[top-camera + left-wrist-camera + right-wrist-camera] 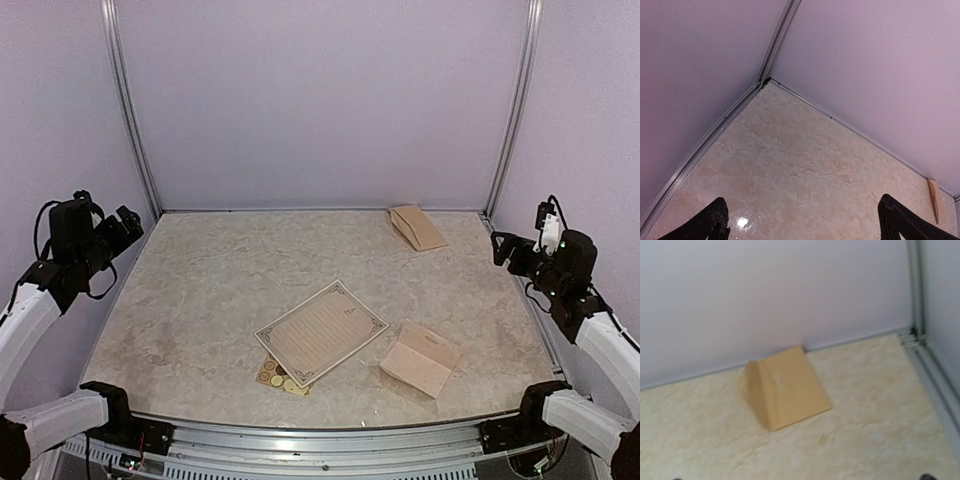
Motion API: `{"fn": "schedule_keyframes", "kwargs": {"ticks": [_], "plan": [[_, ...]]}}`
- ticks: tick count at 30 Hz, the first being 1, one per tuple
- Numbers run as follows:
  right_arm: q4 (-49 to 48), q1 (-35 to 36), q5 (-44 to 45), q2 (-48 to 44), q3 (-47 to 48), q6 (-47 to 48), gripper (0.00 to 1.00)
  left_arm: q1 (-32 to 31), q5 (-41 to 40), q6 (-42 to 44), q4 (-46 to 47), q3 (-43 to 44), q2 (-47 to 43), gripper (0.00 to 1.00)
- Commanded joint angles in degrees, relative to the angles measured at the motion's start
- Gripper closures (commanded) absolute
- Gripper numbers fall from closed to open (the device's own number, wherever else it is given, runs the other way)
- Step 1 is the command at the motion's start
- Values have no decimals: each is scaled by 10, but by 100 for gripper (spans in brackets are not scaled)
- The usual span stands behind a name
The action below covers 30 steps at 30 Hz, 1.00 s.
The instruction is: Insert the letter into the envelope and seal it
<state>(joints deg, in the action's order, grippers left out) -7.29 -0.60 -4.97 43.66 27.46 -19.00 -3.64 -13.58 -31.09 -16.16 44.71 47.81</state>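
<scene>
L gripper [802, 200] held raised over left edge of table [200, 270], fingers spread wide, nothing gripped. R gripper [503, 250] held raised at right edge, jaws wide, empty. Letter [320, 333] laid flat mid-table, bordered side up, near corner overlapping sticker sheet [278, 377]. Envelope [420, 358] seen just right of letter, not touching it. 2nd tan envelope [785, 390] set against back wall, far right.

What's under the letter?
A tan sticker sheet sticks out beneath the letter at its near corner, a few round stickers showing. The rest is covered by the letter; anything else beneath cannot be seen.
</scene>
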Motion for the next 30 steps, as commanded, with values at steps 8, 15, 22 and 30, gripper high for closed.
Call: {"fn": "schedule_keyframes", "kwargs": {"ticks": [8,15,22,30], "plan": [[49,-2,-134,17,29,14,1,-2,47,5,-26,1,-54,1],[98,100,-123,48,36,-23,5,-49,132,-10,-14,-18,-88,1],[167,248,-67,113,29,-63,6,-200,105,-53,5,-64,-112,1],[216,301,-93,155,13,-70,6,-337,52,-59,9,-63,-85,1]]}}
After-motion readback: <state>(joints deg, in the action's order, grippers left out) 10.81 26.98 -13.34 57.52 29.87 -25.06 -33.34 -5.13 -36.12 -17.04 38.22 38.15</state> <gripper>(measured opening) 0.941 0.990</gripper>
